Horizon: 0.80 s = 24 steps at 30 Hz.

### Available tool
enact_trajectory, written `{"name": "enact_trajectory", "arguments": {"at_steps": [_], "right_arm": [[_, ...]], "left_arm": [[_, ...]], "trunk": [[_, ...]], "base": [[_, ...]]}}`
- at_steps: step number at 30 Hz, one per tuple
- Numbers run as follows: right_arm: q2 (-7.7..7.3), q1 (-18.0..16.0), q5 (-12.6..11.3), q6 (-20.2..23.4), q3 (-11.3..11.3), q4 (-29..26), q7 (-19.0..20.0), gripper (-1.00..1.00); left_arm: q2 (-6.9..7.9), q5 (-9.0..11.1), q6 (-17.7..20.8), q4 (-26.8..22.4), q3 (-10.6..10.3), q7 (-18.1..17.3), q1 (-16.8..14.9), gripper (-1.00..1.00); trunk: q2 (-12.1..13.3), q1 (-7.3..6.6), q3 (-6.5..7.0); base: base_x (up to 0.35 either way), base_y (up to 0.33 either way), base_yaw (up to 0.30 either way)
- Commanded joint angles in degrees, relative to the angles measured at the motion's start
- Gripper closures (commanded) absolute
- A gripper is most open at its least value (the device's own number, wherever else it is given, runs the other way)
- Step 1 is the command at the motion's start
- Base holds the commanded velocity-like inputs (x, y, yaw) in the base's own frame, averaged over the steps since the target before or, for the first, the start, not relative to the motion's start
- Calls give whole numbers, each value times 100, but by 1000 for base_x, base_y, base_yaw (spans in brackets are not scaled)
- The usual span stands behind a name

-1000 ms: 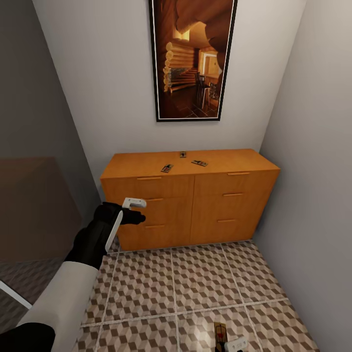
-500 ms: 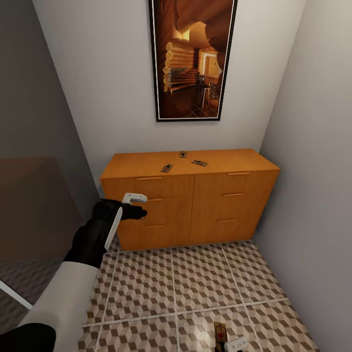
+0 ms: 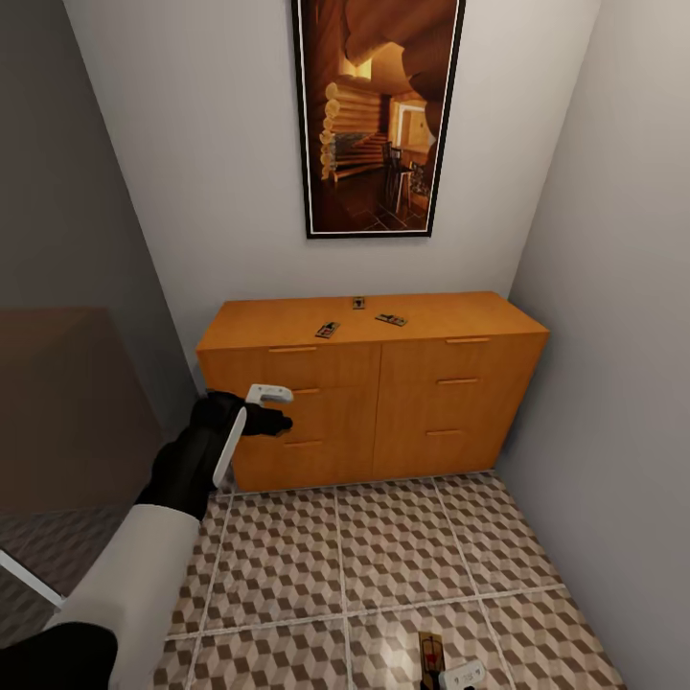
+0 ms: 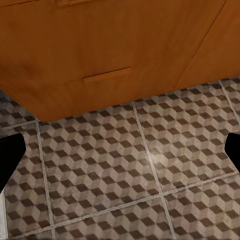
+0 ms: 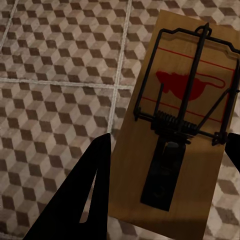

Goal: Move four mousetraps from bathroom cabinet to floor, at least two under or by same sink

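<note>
Up in the head view, we see the cabinet (image 3: 372,383) standing against the far wall under a framed picture (image 3: 377,115), with three mousetraps (image 3: 328,330) lying on its flat top: one near the left of centre, one further back at the middle (image 3: 358,303), and one to the right (image 3: 391,319). Our left tool (image 3: 273,410) hangs in front of the cabinet's left half, near a drawer handle; from here we cannot tell how its fingers stand. At the near edge, the right tool (image 3: 460,674) shows just beside a fourth mousetrap (image 3: 431,657) over the bathroom floor (image 3: 364,556). From the left wrist view, we look at the cabinet's lower front (image 4: 115,55) and the cube-patterned tiles (image 4: 135,170), with the fingertips (image 4: 10,150) spread wide at either edge, gripping nothing. From the right wrist view, the mousetrap (image 5: 180,130) sits between the dark fingers (image 5: 95,185), which clasp it over the tiles (image 5: 55,80).
</note>
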Motion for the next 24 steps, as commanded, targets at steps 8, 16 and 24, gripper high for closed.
{"name": "enact_trajectory", "arguments": {"at_steps": [8,16,24], "right_arm": [[12,-6,15,-10,18,6,-2,100],[20,-5,18,-8,18,7,-2,100],[23,-4,13,-8,18,7,-2,100]], "left_arm": [[468,-49,-2,975,356,-43,-986,-100],[671,-49,-14,1930,450,-38,-1901,-100],[208,-66,-38,3554,454,-29,-2058,-100]], "trunk": [[-3,0,-5],[-3,0,-5],[-3,0,-5]], "base": [[0,0,0],[0,0,0],[0,0,0]]}}
